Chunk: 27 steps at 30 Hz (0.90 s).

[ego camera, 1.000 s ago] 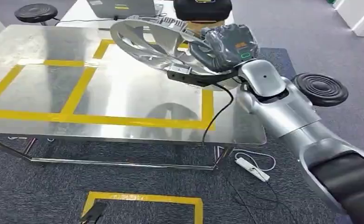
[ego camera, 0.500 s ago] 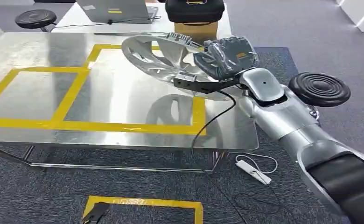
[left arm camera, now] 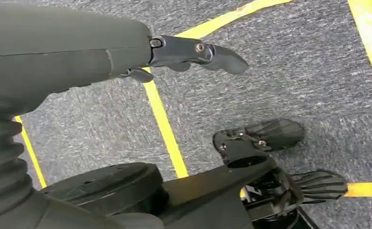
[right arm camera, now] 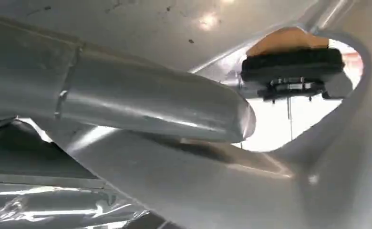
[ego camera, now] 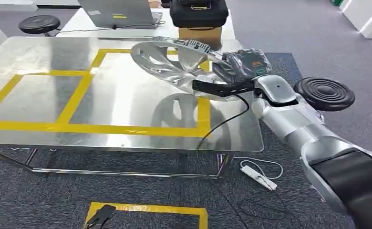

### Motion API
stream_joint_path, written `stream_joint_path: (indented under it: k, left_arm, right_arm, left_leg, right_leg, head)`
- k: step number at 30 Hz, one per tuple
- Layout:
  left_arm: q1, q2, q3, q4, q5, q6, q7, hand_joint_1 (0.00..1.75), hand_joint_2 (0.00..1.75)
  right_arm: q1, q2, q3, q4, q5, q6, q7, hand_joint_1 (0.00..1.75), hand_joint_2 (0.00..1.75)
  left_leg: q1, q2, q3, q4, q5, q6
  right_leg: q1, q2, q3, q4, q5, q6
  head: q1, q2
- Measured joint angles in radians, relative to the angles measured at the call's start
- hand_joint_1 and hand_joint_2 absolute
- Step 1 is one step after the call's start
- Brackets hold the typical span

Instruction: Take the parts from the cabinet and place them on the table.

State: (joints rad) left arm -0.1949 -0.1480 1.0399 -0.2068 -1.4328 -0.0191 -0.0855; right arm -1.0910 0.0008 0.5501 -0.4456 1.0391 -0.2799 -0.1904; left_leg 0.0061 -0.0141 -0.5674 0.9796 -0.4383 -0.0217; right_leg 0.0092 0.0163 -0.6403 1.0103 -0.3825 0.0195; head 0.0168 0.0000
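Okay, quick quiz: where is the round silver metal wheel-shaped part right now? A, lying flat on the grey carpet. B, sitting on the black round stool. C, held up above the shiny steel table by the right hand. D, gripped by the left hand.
C: the right hand holds the round silver metal wheel-shaped part tilted above the shiny steel table, its reflection visible beneath.

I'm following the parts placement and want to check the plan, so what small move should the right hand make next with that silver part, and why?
Probably lower it. The right hand holds the silver wheel-like part tilted above the steel table, over the right-hand yellow-taped box, with its reflection visible below, so it seems not yet set down. Easing it down inside the tape should let it rest before release.
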Motion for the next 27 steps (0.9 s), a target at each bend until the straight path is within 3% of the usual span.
stream_joint_path:
  k: [3,9,17,27]
  left_arm:
    - [-0.006,-0.003,-0.01,0.0,-0.011,-0.005,0.006,0.0,1.75]
    - [-0.012,-0.004,-0.018,0.0,-0.021,-0.01,0.012,0.0,1.75]
    - [-0.012,-0.006,-0.029,0.0,-0.023,-0.01,0.013,0.0,1.75]
    - [-0.015,-0.011,-0.034,0.0,-0.025,-0.007,0.012,0.0,1.75]
  right_arm:
    - [0.015,0.001,0.002,0.043,0.023,0.051,0.012,1.75,0.0]
    - [0.022,0.001,0.006,0.09,0.069,0.049,0.058,1.75,0.0]
    - [-0.007,0.008,0.014,0.1,0.113,0.046,0.037,1.75,0.0]
    - [-0.006,0.058,0.04,0.103,0.16,0.028,0.018,1.75,0.0]
  left_leg:
    - [0.0,0.0,0.003,0.0,0.0,0.0]
    - [0.0,0.001,0.002,0.0,0.002,0.0]
    - [0.0,0.0,0.0,0.0,0.002,0.001]
    - [0.0,0.0,-0.001,0.0,0.002,0.001]
  right_leg:
    - [0.0,0.0,0.004,0.0,0.0,0.0]
    - [0.0,0.001,0.002,0.0,0.002,0.001]
    - [0.0,-0.001,0.002,0.0,0.002,0.001]
    - [0.0,-0.001,0.001,-0.001,0.002,0.001]
  head:
    - [0.0,0.0]
    - [0.0,0.0]
    - [0.0,0.0]
    - [0.0,0.0]
